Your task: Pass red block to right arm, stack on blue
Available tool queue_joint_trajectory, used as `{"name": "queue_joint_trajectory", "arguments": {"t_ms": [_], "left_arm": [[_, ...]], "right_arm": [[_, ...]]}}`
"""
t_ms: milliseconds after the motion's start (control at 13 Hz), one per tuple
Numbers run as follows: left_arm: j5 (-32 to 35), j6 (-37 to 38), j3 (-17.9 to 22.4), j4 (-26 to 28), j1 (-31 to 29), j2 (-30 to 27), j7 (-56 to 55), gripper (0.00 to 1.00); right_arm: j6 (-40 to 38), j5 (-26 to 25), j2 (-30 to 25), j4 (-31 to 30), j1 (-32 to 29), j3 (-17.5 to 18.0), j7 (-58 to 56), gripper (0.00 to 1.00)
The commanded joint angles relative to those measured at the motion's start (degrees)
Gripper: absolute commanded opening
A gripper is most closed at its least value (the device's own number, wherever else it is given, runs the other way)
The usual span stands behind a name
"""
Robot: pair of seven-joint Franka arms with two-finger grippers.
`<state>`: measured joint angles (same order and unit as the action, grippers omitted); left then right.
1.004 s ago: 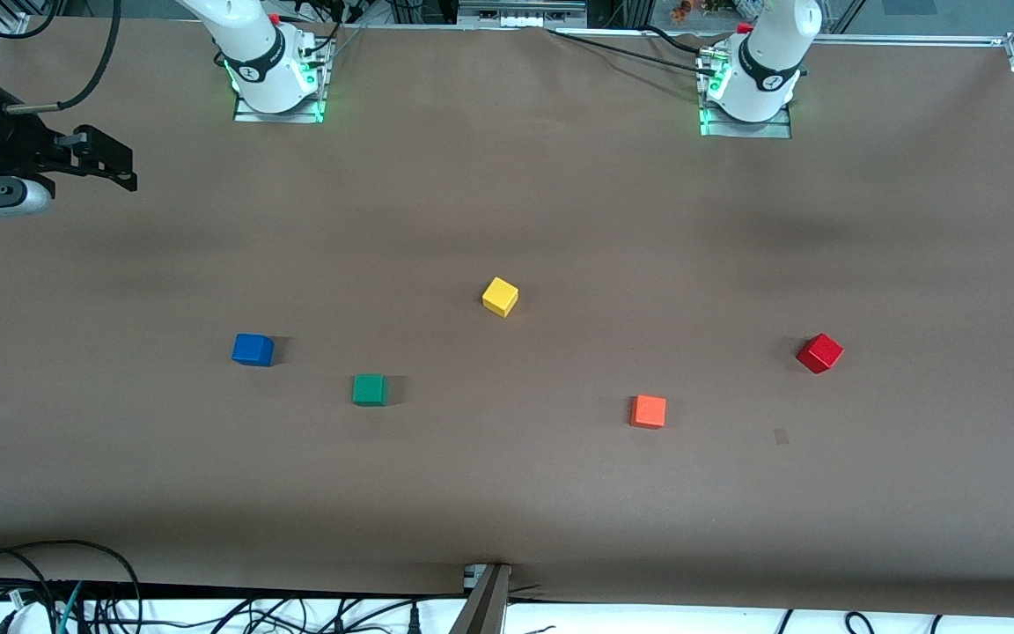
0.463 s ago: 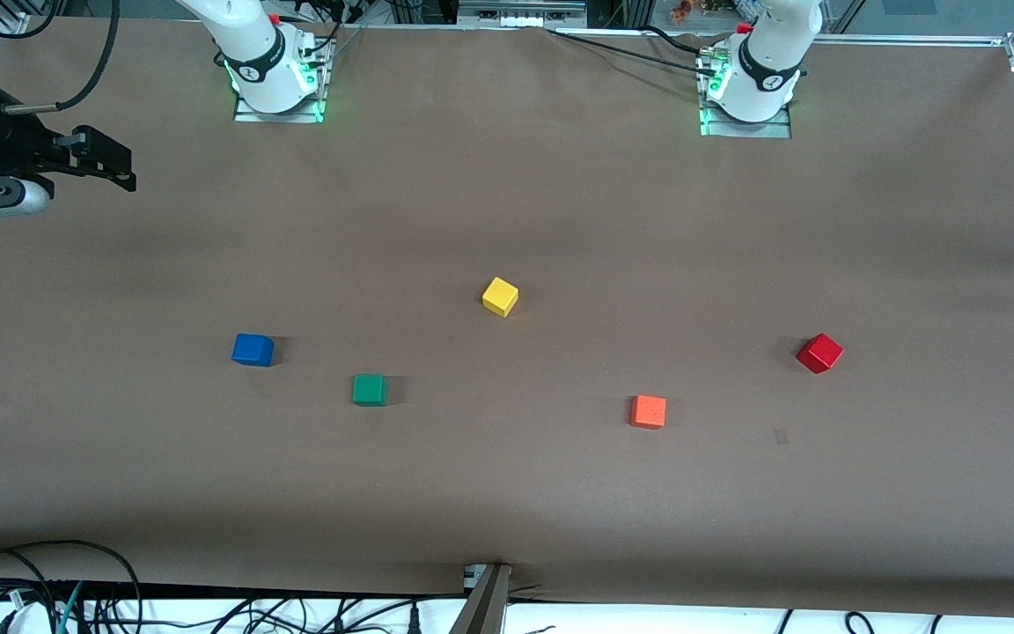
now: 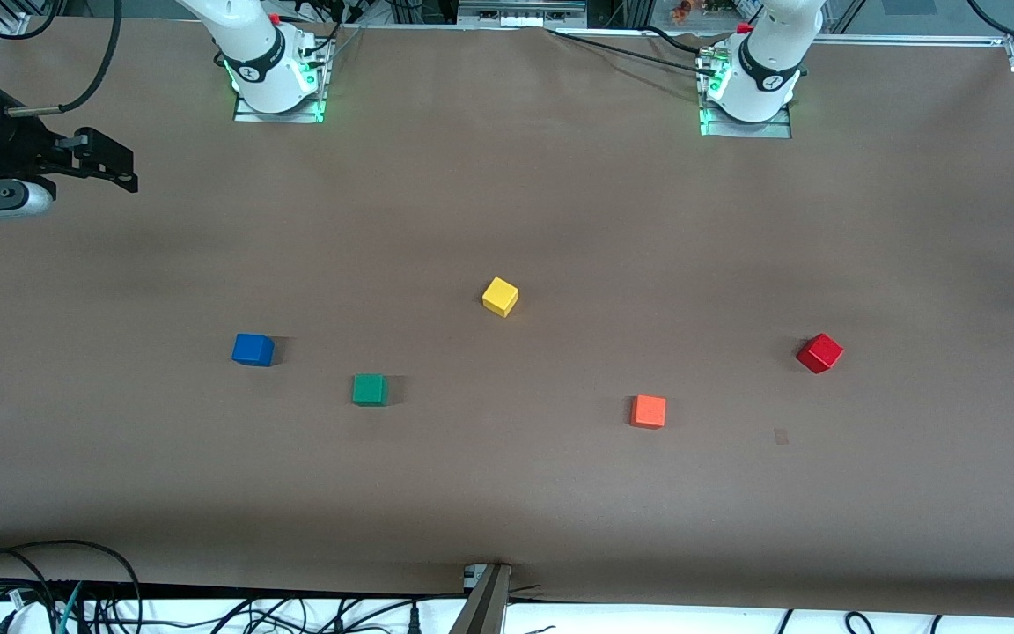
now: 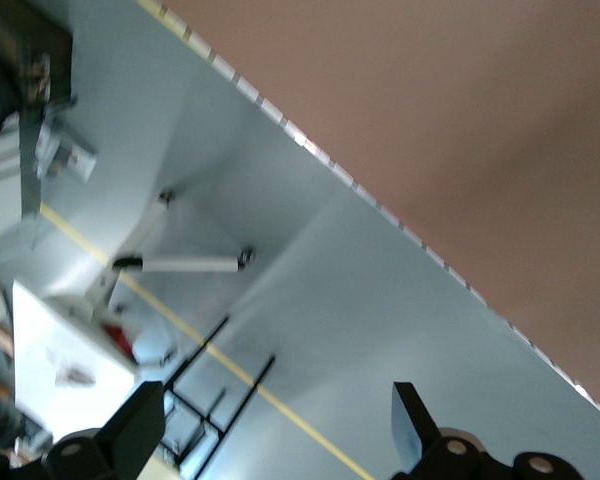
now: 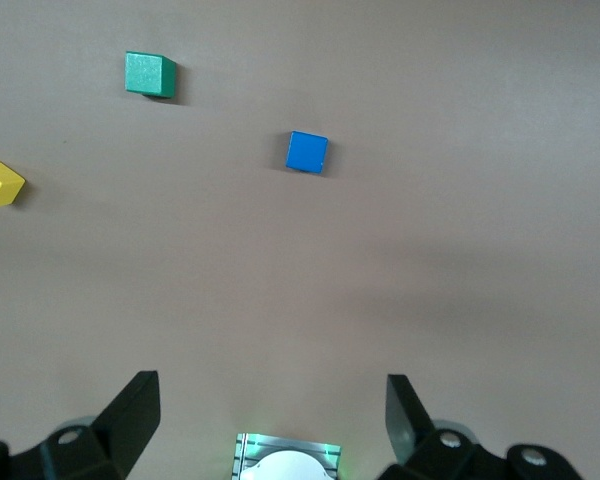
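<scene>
The red block (image 3: 819, 353) lies on the brown table (image 3: 507, 502) toward the left arm's end, with nothing touching it. The blue block (image 3: 253, 350) (image 5: 307, 152) lies toward the right arm's end. My right gripper (image 3: 124, 167) (image 5: 272, 390) hangs open and empty, high over the right arm's end of the table. My left gripper (image 4: 278, 400) is out of the front view. In the left wrist view it stands open and empty, facing the table's edge (image 4: 380, 200) and the floor past it.
A green block (image 3: 370, 389) (image 5: 149, 74) lies near the blue one, nearer to the front camera. A yellow block (image 3: 500, 297) (image 5: 0, 184) sits mid-table. An orange block (image 3: 648, 411) lies between the green and red ones. Both arm bases (image 3: 274, 70) (image 3: 749, 84) stand at the table's back edge.
A faint shadow on the table has slid toward the left arm's end. The blocks and the right gripper have stayed where they were.
</scene>
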<state>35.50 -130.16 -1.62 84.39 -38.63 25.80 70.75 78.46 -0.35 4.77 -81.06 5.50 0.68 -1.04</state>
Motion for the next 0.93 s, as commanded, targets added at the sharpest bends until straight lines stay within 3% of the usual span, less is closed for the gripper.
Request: {"name": "queue_joint_trajectory", "arguments": {"t_ms": [0,386,618,849], "left_arm": [[-11.36,-5.69,-1.28,-3.62,-3.12,6.35,17.07,1.00],[-35.09,-4.50,-1.28,-7.31,-3.56,12.96,42.06,1.00],[-45.40,5.06,-1.46,-7.40,-3.21,14.46,52.63,1.00],[-50.77,16.40,-3.03,-7.40,-2.59,16.21,53.35,1.00]], "right_arm": [[0.11,0.62,0.07,0.29,-0.14,0.02,-1.07,1.00],[0.20,0.62,0.07,0.38,-0.14,0.02,-0.98,1.00],[0.11,0.70,0.24,0.29,-0.14,0.02,-1.07,1.00],[0.11,0.70,0.24,0.29,-0.14,0.02,-1.07,1.00]]}}
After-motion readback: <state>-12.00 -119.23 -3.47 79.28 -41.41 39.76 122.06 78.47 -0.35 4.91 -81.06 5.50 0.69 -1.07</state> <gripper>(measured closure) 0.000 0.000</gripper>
